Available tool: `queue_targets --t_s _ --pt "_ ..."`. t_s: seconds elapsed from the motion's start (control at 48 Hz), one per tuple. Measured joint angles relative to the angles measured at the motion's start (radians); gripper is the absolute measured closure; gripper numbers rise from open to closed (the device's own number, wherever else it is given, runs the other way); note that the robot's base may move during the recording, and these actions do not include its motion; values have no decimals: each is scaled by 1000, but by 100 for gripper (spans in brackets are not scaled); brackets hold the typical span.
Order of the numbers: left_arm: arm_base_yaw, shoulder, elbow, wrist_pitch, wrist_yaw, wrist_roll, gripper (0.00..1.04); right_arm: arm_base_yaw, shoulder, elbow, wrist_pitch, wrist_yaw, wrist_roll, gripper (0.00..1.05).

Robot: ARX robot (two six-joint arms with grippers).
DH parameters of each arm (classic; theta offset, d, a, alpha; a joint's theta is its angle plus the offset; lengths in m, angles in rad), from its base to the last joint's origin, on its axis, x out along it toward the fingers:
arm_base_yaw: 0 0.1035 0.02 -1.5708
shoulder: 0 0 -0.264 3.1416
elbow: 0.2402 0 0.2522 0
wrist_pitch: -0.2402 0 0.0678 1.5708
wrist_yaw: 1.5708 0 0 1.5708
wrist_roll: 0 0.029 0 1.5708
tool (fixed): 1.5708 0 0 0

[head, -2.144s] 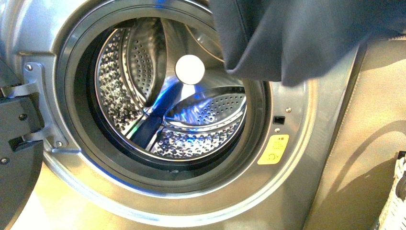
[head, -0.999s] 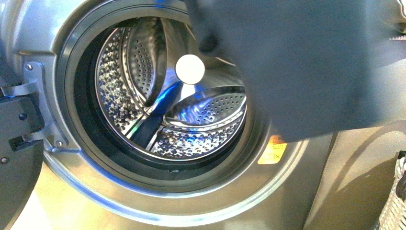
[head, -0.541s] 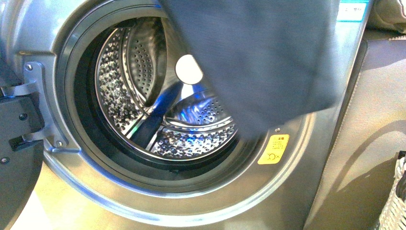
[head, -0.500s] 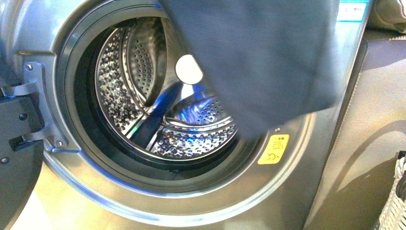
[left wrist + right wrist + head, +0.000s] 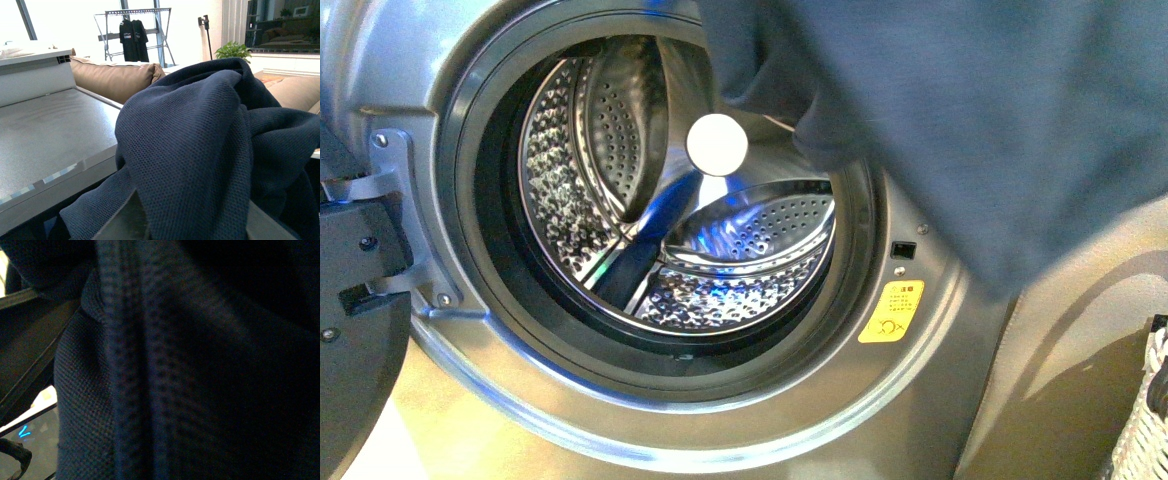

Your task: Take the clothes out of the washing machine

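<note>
We see the washing machine (image 5: 940, 330) with its porthole wide open, the dark-framed door (image 5: 350, 330) swung out to the left edge of the front view. The shiny perforated drum (image 5: 590, 150) holds no cloth that we can see; a white round disc (image 5: 717, 145) sits at its middle. The clothes (image 5: 960, 110), one dark navy garment, are out of the drum and hang in front of the machine's upper right, covering the top right part of the porthole's black rubber rim (image 5: 485, 250). The yellow sticker (image 5: 891, 311) shows just below the cloth's lower edge. A woven basket (image 5: 1145, 420) peeks in at the far right, well apart from the garment. In the left wrist view the garment lies bunched over the left pincer (image 5: 197, 227), of which only two pale grey pieces show under the folds, so we cannot tell whether it is clamped on the cloth. Beside it runs a flat grey top (image 5: 45, 135), with a tan sofa (image 5: 115, 80), a drying rack (image 5: 132, 30) and a green plant (image 5: 234, 50) beyond. The right wrist view is filled with the same dark weave, very close; the right pincer is hidden and we cannot tell its state.
</note>
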Motion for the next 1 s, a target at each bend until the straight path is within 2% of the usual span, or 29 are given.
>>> queue_targets --t_s 0.271,0.52,0.812,0.874,0.999 --pt "0 0 9 2 0 0 41 -111 -58 -36 11 -3 43 98" --pt "0 0 10 2 -1 0 5 -273 -139 -81 50 -60 134 98" --pt "0 0 11 2 -2 0 6 -570 -277 -88 117 -245 265 98" --pt "0 0 11 2 -2 0 6 -670 -290 -84 162 -298 314 98" --pt "0 0 11 2 -1 0 6 -955 -294 -68 237 -449 422 98"
